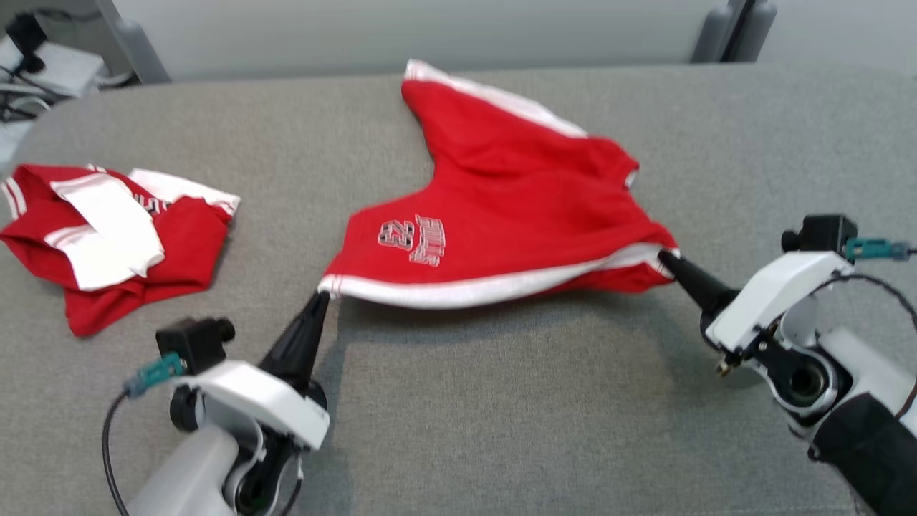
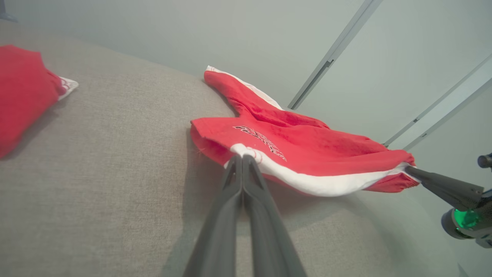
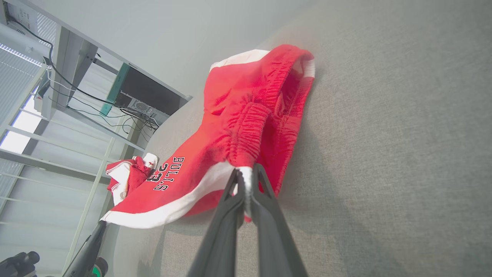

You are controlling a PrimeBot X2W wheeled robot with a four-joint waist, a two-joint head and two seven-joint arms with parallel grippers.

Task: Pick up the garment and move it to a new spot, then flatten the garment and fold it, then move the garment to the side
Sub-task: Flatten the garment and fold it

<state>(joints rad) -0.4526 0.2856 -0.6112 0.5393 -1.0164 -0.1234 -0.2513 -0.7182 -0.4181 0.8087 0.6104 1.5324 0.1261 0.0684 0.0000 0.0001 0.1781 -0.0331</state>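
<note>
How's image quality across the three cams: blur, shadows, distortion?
Head view: slightly soft all over, the red shorts casting a diffuse shadow on the table. Left wrist view: wide-angle curves the table edge, close fingers soft. Right wrist view: sharpest, window at left blown out.

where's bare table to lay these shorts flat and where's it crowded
Bare table lies between the left gripper and right gripper, nearer the robot than the red shorts they hold. Also bare: the far right corner beyond the shorts. Crowded: the left side, where a crumpled red and white garment lies.
</note>
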